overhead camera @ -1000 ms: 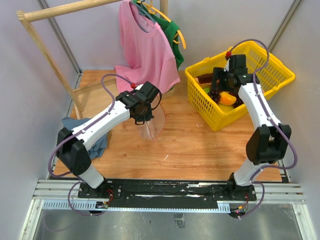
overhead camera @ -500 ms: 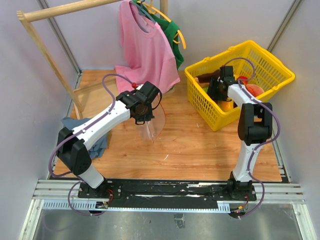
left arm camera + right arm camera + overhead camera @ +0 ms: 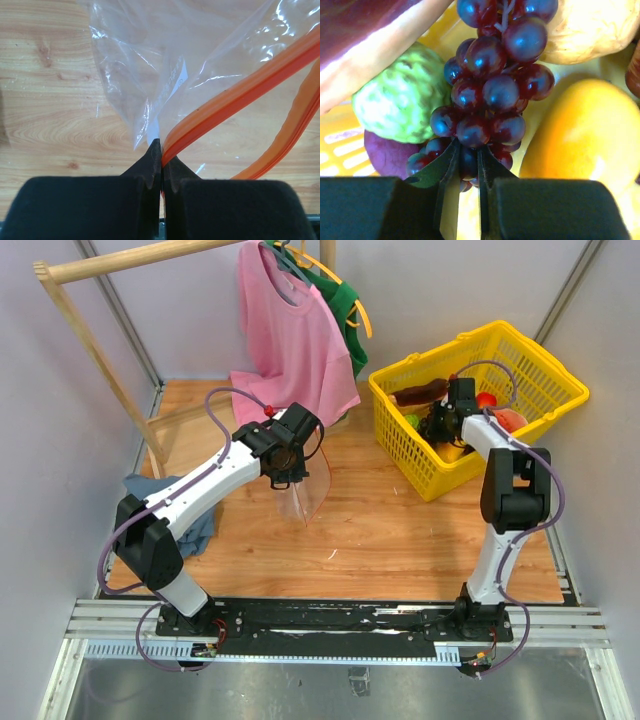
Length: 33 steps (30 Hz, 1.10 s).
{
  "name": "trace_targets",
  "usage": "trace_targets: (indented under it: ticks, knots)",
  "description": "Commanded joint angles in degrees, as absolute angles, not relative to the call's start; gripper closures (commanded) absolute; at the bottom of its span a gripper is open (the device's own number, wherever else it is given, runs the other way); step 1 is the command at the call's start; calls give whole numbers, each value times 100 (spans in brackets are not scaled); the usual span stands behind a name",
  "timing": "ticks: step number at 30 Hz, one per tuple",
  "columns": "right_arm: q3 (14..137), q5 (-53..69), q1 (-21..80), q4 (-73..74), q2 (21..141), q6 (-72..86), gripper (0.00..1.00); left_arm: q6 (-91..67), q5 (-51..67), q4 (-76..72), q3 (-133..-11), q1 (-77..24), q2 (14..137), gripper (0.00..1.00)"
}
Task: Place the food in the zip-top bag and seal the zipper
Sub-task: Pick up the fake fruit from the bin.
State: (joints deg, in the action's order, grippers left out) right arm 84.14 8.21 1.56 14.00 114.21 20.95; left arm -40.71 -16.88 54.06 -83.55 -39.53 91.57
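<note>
The clear zip-top bag [image 3: 308, 490] hangs above the wooden floor. My left gripper [image 3: 284, 472] is shut on its orange zipper [image 3: 235, 95] at one end, and the strip's two sides spread apart further out. My right gripper [image 3: 441, 426] is down in the yellow basket [image 3: 560, 375]. Its jaws [image 3: 468, 160] have closed on the lower berries of the dark purple grapes [image 3: 490, 85]. Beside the grapes lie more food: a green fruit [image 3: 400, 100] on the left and an orange-yellow fruit [image 3: 575, 140] on the right.
A wooden clothes rack [image 3: 90, 350] stands at the back left with a pink shirt [image 3: 290, 335] and a green garment [image 3: 345, 310]. A blue-grey cloth [image 3: 195, 525] lies by the left arm. Grey walls enclose the wooden floor [image 3: 380, 530].
My right gripper has gone from wide open to closed on the grapes while settling lower in the basket. The left arm and the bag have not moved.
</note>
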Motion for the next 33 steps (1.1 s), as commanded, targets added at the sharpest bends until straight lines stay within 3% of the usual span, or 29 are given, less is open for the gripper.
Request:
trace_targets:
  ticks: [1, 5, 20, 33]
  knots:
    - [8204, 1028, 123, 1553, 10738, 1791, 91, -4017, -1745, 5385, -8446, -3973, 9138, 100]
    - [8033, 966, 123, 1573, 10189, 1659, 99, -4031, -1817, 5455, -8462, -3973, 9110, 100]
    - [7280, -28, 316, 1042, 8010, 1193, 99, -4173, -1500, 5358, -8410, -3973, 8912, 100]
    - [7441, 721, 435, 831, 7379, 1037, 99, -4232, -1337, 5267, -8350, -3973, 8822, 100]
